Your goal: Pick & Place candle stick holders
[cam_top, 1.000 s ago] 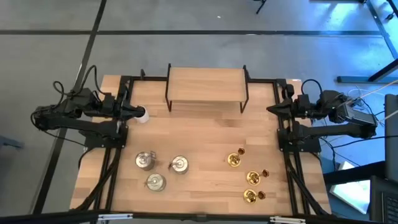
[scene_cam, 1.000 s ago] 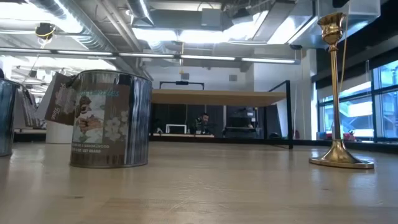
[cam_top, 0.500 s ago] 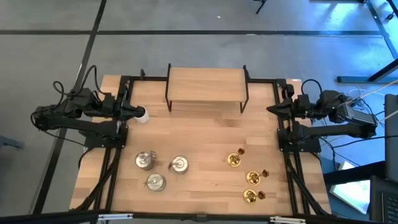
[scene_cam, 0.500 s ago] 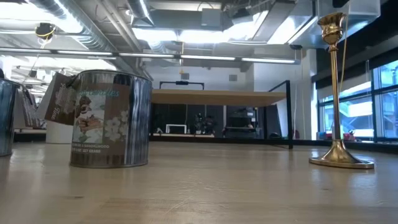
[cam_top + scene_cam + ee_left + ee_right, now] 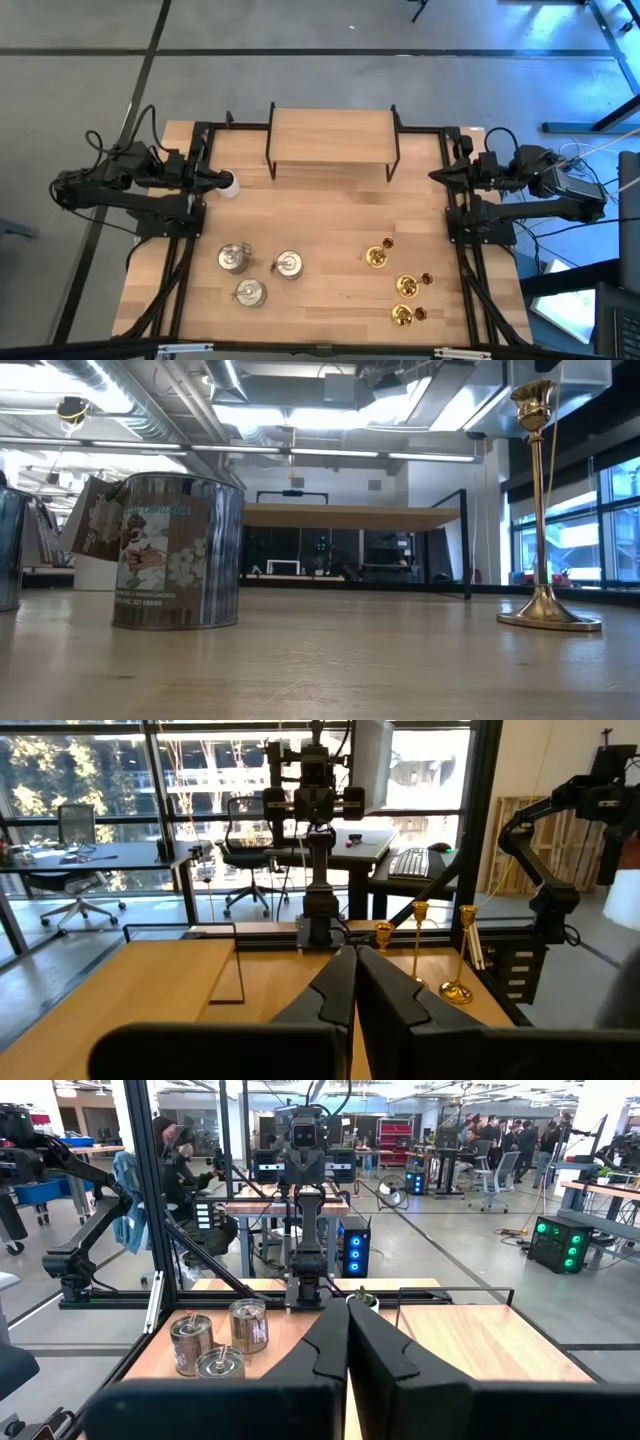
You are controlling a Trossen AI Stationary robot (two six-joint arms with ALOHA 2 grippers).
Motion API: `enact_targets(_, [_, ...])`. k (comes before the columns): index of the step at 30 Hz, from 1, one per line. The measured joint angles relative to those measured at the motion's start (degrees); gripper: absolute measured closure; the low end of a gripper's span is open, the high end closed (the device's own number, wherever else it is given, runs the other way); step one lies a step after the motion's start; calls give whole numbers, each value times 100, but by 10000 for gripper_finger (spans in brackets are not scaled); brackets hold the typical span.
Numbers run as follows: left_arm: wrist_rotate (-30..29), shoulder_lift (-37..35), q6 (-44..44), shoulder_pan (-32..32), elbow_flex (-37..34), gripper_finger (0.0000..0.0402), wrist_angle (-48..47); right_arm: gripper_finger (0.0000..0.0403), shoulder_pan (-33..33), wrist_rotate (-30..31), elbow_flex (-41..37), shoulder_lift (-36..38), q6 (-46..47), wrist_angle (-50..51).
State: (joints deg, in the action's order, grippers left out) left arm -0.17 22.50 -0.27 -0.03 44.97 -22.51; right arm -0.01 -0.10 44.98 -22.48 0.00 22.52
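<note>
The light wooden bench (image 5: 330,235) fills the middle of the floor, with a raised wooden shelf on black metal legs (image 5: 332,138) standing at the middle of its far edge. Two dark arms sit folded at the bench's side edges, each stretched level and aimed inward across the boards. The left gripper (image 5: 222,181) hangs over the far left corner, its fingers (image 5: 337,988) pressed together with nothing between them. The right gripper (image 5: 436,177) hangs over the far right corner, its fingers (image 5: 333,1342) likewise together and empty. Three squat round silvery metal candle tins (image 5: 258,272) stand clustered near the front edge, left of centre. Three shiny brass candlestick holders with round bases and slim tall stems (image 5: 397,286) stand in a loose row toward the front right corner. A tiny white pot with a green plant (image 5: 230,185) sits just beside the left gripper's tip.
</note>
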Motion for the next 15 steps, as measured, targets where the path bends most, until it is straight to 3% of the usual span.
enact_targets(8, [-30,0,41,2,-2,396,1,396,0,-2,-1,-2,237,-89])
enact_targets(11, [-111,0,301,2,-2,395,32,396,0,-2,-1,-8,592,-582])
enact_targets(15, [-663,137,714,2,-178,396,1571,396,0,-3,-1,-151,1292,-1778])
